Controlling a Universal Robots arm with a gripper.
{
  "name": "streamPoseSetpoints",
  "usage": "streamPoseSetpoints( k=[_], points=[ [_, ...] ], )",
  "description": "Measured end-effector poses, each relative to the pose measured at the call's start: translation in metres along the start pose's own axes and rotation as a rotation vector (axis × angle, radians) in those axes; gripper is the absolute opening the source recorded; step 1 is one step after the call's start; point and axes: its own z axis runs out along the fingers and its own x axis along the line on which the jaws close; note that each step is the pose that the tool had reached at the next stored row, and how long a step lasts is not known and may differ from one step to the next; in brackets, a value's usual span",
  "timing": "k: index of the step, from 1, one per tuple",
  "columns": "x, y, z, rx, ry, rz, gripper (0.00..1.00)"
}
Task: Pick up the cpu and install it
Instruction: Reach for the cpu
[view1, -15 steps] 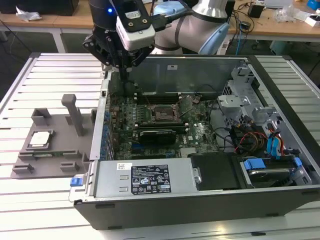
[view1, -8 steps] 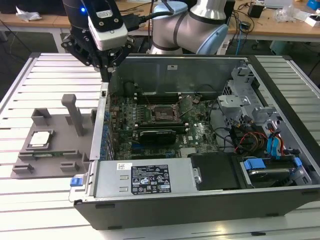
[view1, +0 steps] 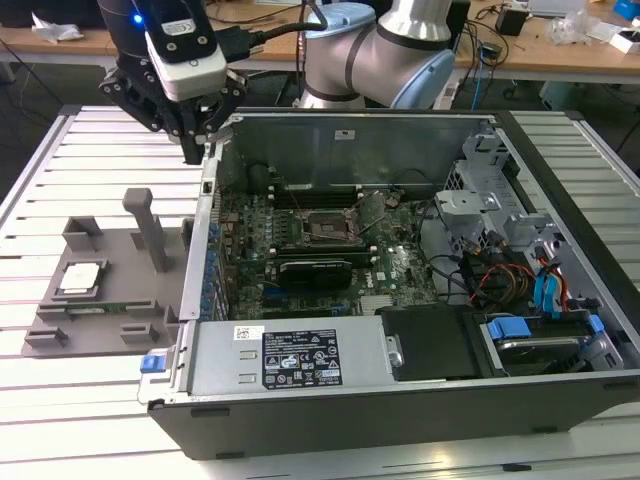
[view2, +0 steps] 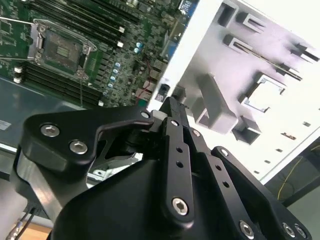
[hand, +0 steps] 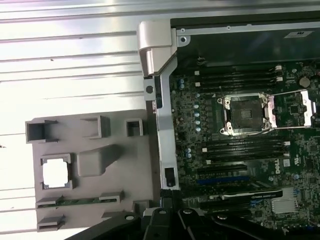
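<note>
Cpu (view1: 80, 277) is lying in its square pocket on the grey holder plate (view1: 115, 255), just outside the computer case (view1: 350, 130), beside its side wall — not lifted yet. Gripper (view1: 193, 150) is hanging above that same wall, near the case's rear corner, with its fingers drawn together and carrying nothing. Inside the case, the motherboard socket (view1: 322, 228) is sitting open and bare — so both the pickup and the seating are looking undone.

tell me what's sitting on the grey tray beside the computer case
The tray holds the cpu in a square pocket, a narrow green board lying in a slot, and an upright grey post. Whatever lies beneath the cpu is covered by it.
</note>
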Motion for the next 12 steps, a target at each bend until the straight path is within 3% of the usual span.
streamPoseSetpoints(
  k=[12],
  points=[
    [0.0247, -0.0019, -0.0005, -0.0001, -0.0001, 0.000, 0.11]
  ],
)
